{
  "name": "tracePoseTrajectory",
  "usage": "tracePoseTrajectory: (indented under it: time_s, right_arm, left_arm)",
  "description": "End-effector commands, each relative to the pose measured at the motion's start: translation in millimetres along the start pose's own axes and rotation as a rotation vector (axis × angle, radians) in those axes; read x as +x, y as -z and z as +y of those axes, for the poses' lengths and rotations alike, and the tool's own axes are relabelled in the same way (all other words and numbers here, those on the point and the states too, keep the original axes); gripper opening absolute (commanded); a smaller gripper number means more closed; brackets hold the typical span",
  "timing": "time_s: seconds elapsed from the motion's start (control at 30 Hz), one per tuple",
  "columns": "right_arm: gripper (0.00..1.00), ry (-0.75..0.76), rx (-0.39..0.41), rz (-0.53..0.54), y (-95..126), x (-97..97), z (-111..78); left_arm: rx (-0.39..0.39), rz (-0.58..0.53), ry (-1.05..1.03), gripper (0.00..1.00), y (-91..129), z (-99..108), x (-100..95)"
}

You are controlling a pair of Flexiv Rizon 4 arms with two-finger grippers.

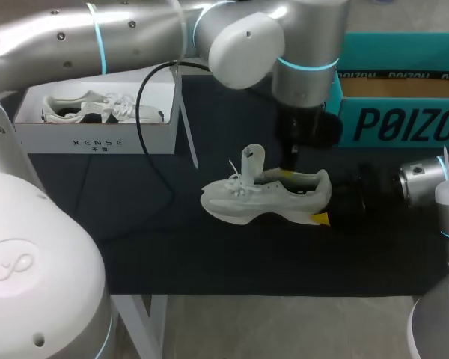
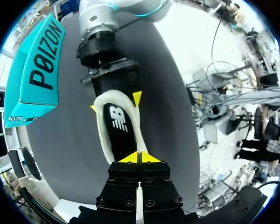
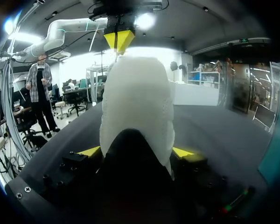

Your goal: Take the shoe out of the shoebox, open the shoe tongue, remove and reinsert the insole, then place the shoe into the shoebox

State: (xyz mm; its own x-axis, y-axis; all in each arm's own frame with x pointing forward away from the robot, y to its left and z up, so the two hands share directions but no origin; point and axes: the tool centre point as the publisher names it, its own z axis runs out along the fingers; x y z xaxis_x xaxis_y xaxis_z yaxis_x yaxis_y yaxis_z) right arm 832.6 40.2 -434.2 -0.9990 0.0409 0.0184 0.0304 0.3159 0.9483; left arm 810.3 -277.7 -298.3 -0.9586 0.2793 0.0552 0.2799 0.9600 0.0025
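One white shoe (image 1: 266, 196) on dark table (image 1: 135, 247)

A teal box (image 1: 400, 123) stands at the dark table's (image 1: 135, 239) far edge.

teal shoebox (image 1: 400, 123) — cut off

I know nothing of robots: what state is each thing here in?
White sneaker: upright, tongue raised, black insole inside.
Right gripper: shut on the sneaker's heel.
Left gripper: shut, at the sneaker's opening.
White cardboard shoebox: open, second white sneaker inside.
Teal cardboard shoebox: open.
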Motion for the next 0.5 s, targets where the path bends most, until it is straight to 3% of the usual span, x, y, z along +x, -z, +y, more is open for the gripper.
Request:
tracePoseTrajectory:
  time_s: [0.03,0.3,0.5]
  right_arm:
    - [0.0,-0.001,0.003,0.0,-1.7,-0.9,-2.1]
    - [0.0,-0.001,0.003,0.0,-1.7,-0.9,-2.1]
    - [0.0,-0.001,0.003,0.0,-1.7,-0.9,-2.1]
  left_arm:
    - [-0.009,0.008,0.004,0.0,-19.5,-10.8,-12.2]
    - [-0.006,-0.002,0.067,0.0,-39.3,-11.6,-33.8]
    - [-0.029,-0.023,0.078,0.0,-47.4,-6.8,-34.2]
